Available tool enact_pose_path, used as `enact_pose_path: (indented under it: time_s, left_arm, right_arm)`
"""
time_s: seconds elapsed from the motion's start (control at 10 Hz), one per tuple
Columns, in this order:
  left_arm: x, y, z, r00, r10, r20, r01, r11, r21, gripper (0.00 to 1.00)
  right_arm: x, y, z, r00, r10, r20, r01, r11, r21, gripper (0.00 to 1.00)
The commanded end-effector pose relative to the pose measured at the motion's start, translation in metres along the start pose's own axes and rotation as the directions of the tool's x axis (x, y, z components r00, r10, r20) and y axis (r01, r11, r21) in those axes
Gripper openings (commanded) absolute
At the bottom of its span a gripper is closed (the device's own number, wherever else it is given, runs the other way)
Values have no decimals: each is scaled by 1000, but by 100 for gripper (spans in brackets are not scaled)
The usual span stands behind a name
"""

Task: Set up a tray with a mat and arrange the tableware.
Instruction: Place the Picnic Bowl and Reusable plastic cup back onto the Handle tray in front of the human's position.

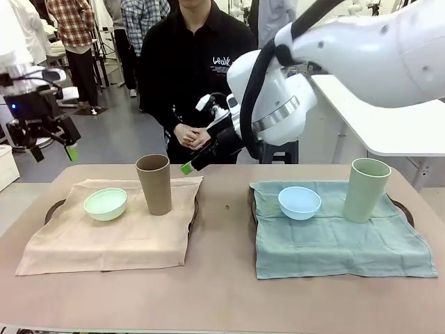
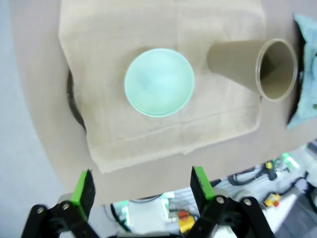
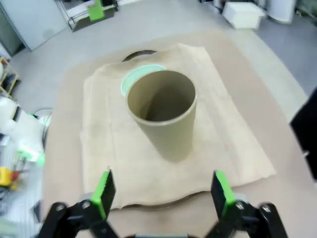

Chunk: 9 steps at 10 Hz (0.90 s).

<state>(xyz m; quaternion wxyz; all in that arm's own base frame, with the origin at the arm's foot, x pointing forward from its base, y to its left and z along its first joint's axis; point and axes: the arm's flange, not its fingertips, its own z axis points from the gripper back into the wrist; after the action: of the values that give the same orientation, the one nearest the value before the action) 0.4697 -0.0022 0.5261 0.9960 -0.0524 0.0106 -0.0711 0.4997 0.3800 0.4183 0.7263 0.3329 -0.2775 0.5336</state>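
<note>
On the left, a tan mat covers a dark tray and carries the mint green bowl and the upright tan brown tumbler. To the right, a teal mat on a second tray holds the light blue bowl and the pale green tumbler. My left gripper hovers open, high off the table's left end, above the mint bowl. My right gripper hangs open near the tan mat's right edge, facing the tan tumbler.
A person in black stands at the far side with hands clasped, close behind my right gripper. White tables stand at the back right. Bare brown tabletop runs between the two trays and along the front edge.
</note>
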Motion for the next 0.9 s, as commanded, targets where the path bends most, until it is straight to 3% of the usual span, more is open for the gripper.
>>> enact_pose_path:
  time_s: [0.0, 0.2, 0.3, 0.4, 0.5, 0.6, 0.7, 0.8]
  left_arm:
    - [-1, -26, 12, 998, -68, -4, 68, 996, 62, 100]
    - [-4, -58, 14, 997, -71, -27, 74, 992, 104, 100]
    - [-6, -71, 15, 999, -6, -36, 11, 992, 128, 100]
    - [-11, -78, 11, 998, 5, -56, 3, 990, 142, 100]
    - [-4, -64, 14, 998, -69, -11, 70, 994, 78, 100]
    - [-4, -64, 14, 998, -69, -11, 70, 994, 78, 100]
    - [-4, -64, 14, 998, -69, -11, 70, 994, 78, 100]
    - [-4, -64, 14, 998, -69, -11, 70, 994, 78, 100]
  right_arm:
    - [26, 33, 52, 952, -219, -216, 202, 974, -99, 100]
    - [43, 66, 98, 811, -405, -423, 338, 913, -228, 100]
    - [55, 85, 117, 712, -501, -492, 381, 864, -328, 100]
    - [71, 107, 139, 599, -611, -518, 403, 789, -464, 100]
    - [87, 127, 156, 525, -685, -504, 377, 719, -584, 100]
    - [103, 146, 165, 468, -748, -470, 347, 645, -681, 100]
    - [110, 162, 167, 418, -782, -462, 346, 607, -715, 100]
    - [38, 132, 187, 616, -656, -436, 299, 707, -641, 100]
